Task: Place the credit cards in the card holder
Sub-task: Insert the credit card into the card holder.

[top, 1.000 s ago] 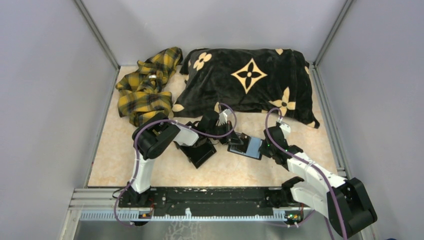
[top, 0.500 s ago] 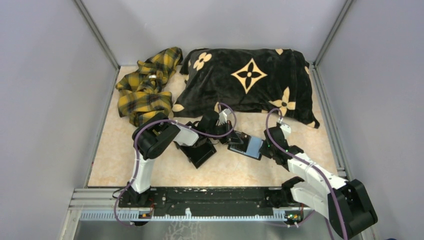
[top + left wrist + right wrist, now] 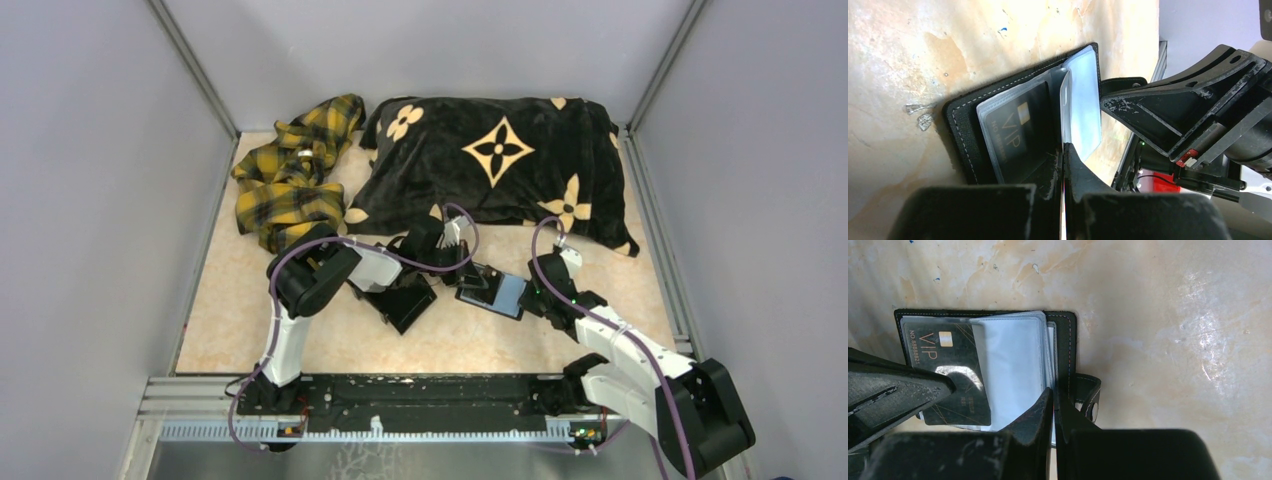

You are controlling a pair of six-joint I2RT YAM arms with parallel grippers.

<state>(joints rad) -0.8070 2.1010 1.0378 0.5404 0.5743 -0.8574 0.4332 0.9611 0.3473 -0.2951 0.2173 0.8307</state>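
two claws are meeting at one card holder, which is lying open and flat on the table. left claw is clenching a thin pale credit card, seen edge-on between its fingers. the card's far end is reaching out ahead of the fingertips, over the holder's middle fold. right claw is pinching the holder's near edge by the right-hand cover (cover, sleeve or both, cannot tell). ahead and left of the right claw, a black vip card is sitting inside a clear sleeve. a pale sleeve is lying just ahead and left of its fingertips. a snap tab is poking out just right of that claw.
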